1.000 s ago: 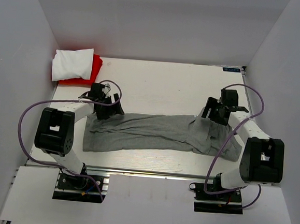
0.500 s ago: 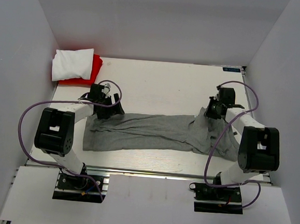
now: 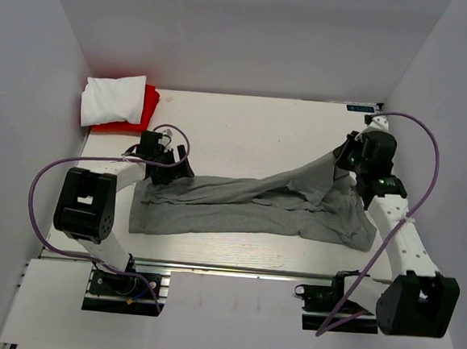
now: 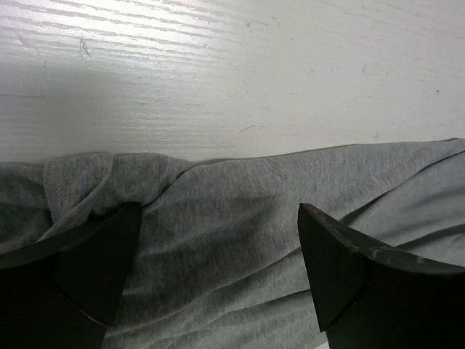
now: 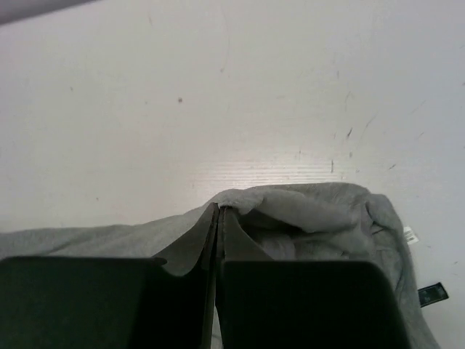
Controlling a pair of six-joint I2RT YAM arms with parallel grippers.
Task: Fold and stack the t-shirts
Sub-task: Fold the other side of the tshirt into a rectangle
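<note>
The grey t-shirt (image 3: 239, 207) lies bunched in a long strip across the table's middle. My right gripper (image 3: 342, 157) is shut on its far right edge and holds that edge up off the table. In the right wrist view the jaws (image 5: 219, 211) pinch a fold of grey cloth (image 5: 312, 218). My left gripper (image 3: 177, 170) hangs open over the shirt's far left corner. Its fingers (image 4: 94, 254) straddle grey cloth (image 4: 232, 211) without closing on it. The white t-shirt (image 3: 114, 100) lies folded on the red t-shirt (image 3: 147, 109) at the back left corner.
White walls enclose the table (image 3: 253, 136) on the left, back and right. A small white tag (image 5: 409, 234) shows on the grey cloth near the right gripper. Purple cables loop off both arms.
My right gripper closed on the grey shirt's far right edge, then rose and moved back and to the right, pulling the cloth up. The left arm stayed put.
</note>
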